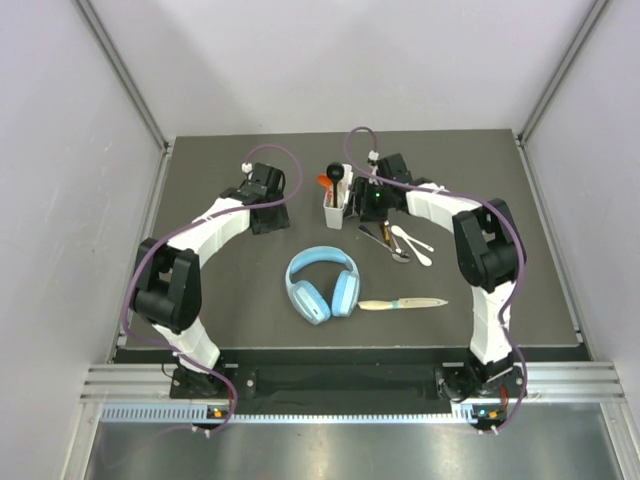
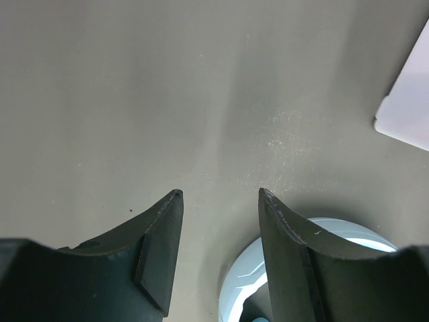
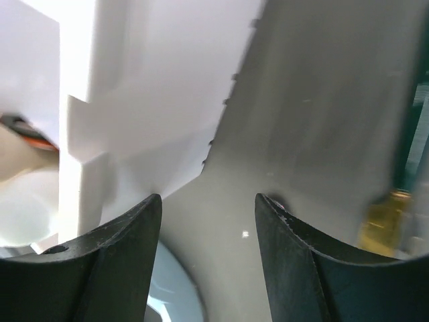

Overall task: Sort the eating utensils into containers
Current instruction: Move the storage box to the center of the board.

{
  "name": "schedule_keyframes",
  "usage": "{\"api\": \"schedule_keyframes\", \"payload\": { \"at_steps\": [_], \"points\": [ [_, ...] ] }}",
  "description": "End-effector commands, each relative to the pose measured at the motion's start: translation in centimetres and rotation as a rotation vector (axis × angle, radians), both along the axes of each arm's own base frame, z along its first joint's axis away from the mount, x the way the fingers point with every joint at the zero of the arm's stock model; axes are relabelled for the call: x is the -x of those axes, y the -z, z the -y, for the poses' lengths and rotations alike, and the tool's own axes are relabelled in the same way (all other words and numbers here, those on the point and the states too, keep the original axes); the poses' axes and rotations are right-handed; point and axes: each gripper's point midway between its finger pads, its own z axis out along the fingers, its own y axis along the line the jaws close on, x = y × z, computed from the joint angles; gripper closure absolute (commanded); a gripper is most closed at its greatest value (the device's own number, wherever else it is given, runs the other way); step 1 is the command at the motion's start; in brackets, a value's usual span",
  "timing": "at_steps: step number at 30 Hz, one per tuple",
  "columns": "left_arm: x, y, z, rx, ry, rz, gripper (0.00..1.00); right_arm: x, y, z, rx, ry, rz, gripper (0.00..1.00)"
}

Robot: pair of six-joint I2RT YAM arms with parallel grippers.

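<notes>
Item, right fingers (image 3: 114,268): spread, empty, just beside the white caddy (image 1: 333,213).
Item, left fingers (image 2: 157,258): spread, empty, over the bare bench (image 1: 220,290).
Caddy: upright, holding the orange spoon (image 1: 323,181) and the black spoon (image 1: 337,172).
Loose: white spoons (image 1: 413,240), knife (image 1: 400,303).
Risk, as I judge it: the right arm swings, clips the tall caddy and spills it.
</notes>
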Motion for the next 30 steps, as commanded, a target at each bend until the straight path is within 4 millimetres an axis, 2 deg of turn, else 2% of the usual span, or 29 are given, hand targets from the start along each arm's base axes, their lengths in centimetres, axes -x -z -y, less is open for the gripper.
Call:
{"api": "schedule_keyframes", "payload": {
  "at_steps": [1, 6, 10, 13, 14, 18, 19, 21, 22, 23, 24, 26, 27, 29, 30],
  "points": [
    [-0.1, -0.1, -0.1, 0.003, -0.007, 0.012, 0.46, 0.2, -2.5, -3.0, -0.072, -0.078, 0.035, 0.42],
    [0.1, 0.1, -0.1, 0.008, -0.012, 0.011, 0.46, 1.0, -2.7, -4.5, -0.087, -0.104, 0.021, 0.42],
    [-0.1, -0.1, -0.1, 0.006, -0.011, 0.016, 0.46, 1.0, -3.8, -5.8, -0.117, -0.109, 0.016, 0.42],
    [-0.2, -0.2, -0.2, 0.003, -0.014, 0.022, 0.46, 1.1, -4.5, -5.8, -0.108, -0.093, 0.011, 0.42],
    [-0.2, -0.3, -0.3, 0.000, -0.016, 0.026, 0.46, 1.1, -5.3, -5.5, -0.109, -0.084, 0.024, 0.42],
    [-0.2, -0.2, -0.5, -0.004, -0.022, 0.027, 0.46, 1.3, -6.1, -2.1, -0.016, -0.022, 0.027, 0.41],
    [-0.2, -0.1, -0.6, -0.006, -0.025, 0.026, 0.46, 1.4, -7.2, -1.3, -0.016, -0.010, 0.045, 0.41],
    [-0.2, -0.1, -0.8, 0.000, -0.035, 0.029, 0.46, 1.2, -7.2, 0.9, 0.021, 0.028, 0.057, 0.40],
    [-0.3, 0.0, -0.9, 0.002, -0.039, 0.030, 0.46, 1.1, -8.3, 1.6, 0.019, 0.043, 0.082, 0.40],
    [-0.3, 0.0, -0.9, 0.004, -0.039, 0.030, 0.46, 0.9, -8.5, 2.4, 0.026, 0.057, 0.087, 0.40],
    [-0.4, 0.0, -0.9, 0.006, -0.040, 0.031, 0.46, 0.1, -8.9, 3.7, 0.037, 0.082, 0.102, 0.40],
    [-0.6, 0.1, -0.9, 0.010, -0.043, 0.030, 0.46, -0.6, -9.5, 4.8, 0.042, 0.102, 0.112, 0.40],
    [-0.6, 0.1, -0.8, 0.016, -0.039, 0.030, 0.46, -1.6, -10.4, 5.6, 0.038, 0.119, 0.133, 0.40],
    [-0.9, 0.2, -0.9, 0.018, -0.042, 0.028, 0.46, -2.5, -10.2, 6.4, 0.051, 0.134, 0.121, 0.41],
    [-0.9, 0.3, -1.0, 0.014, -0.043, 0.023, 0.46, -3.3, -11.0, 6.9, 0.043, 0.144, 0.135, 0.41]
  ]
}}
